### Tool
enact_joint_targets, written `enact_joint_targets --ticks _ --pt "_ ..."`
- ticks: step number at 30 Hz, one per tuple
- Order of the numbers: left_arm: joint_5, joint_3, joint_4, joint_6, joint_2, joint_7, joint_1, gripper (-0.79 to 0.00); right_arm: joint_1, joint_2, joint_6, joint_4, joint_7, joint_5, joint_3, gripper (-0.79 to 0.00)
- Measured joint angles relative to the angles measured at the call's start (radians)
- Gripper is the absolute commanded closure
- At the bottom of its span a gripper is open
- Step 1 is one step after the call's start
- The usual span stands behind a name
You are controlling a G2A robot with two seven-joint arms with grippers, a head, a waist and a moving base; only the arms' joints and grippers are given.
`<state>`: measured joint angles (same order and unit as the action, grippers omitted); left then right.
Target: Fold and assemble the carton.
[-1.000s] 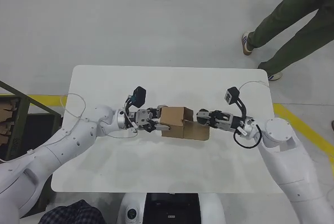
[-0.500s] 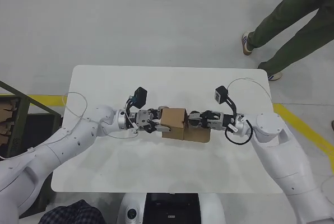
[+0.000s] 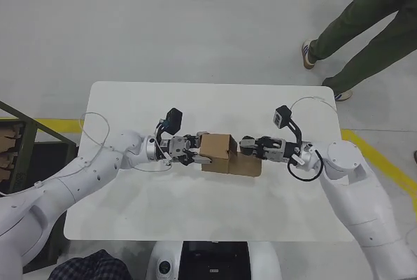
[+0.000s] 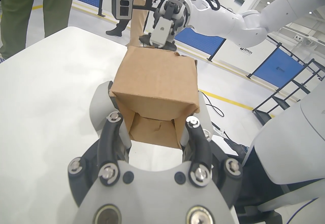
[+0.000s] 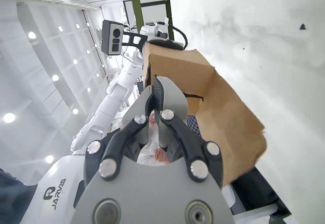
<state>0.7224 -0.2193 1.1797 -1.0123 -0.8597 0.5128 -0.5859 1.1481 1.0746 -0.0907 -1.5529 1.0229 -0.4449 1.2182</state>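
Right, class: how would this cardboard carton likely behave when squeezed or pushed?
Probably light: the carton looks hollow and empty through its open end. Likely easy to crush, given thin creased walls. Flat sides suggest sliding, not rolling.

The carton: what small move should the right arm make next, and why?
Probably press the loose flap inward with the shut right jaws. The left jaws clamp the carton at its other end, and this flap sticks out beside the right jaws.
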Motion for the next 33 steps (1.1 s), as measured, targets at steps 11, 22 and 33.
enact_joint_targets --ticks 11,22,33 --pt "0.067 -0.001 -0.020 0.000 -0.005 0.104 -0.010 -0.376 0.141 -0.030 -0.100 0.048 -0.039 -0.016 0.142 0.000" --pt "0.160 -0.019 -0.042 0.000 -0.002 0.238 -0.036 -0.376 0.023 0.014 -0.065 0.157 0.042 -0.083 -0.071 0.000" --pt "0.186 -0.009 -0.044 0.000 -0.003 0.239 -0.028 -0.376 -0.026 0.028 -0.027 0.169 0.066 -0.123 -0.109 0.000"
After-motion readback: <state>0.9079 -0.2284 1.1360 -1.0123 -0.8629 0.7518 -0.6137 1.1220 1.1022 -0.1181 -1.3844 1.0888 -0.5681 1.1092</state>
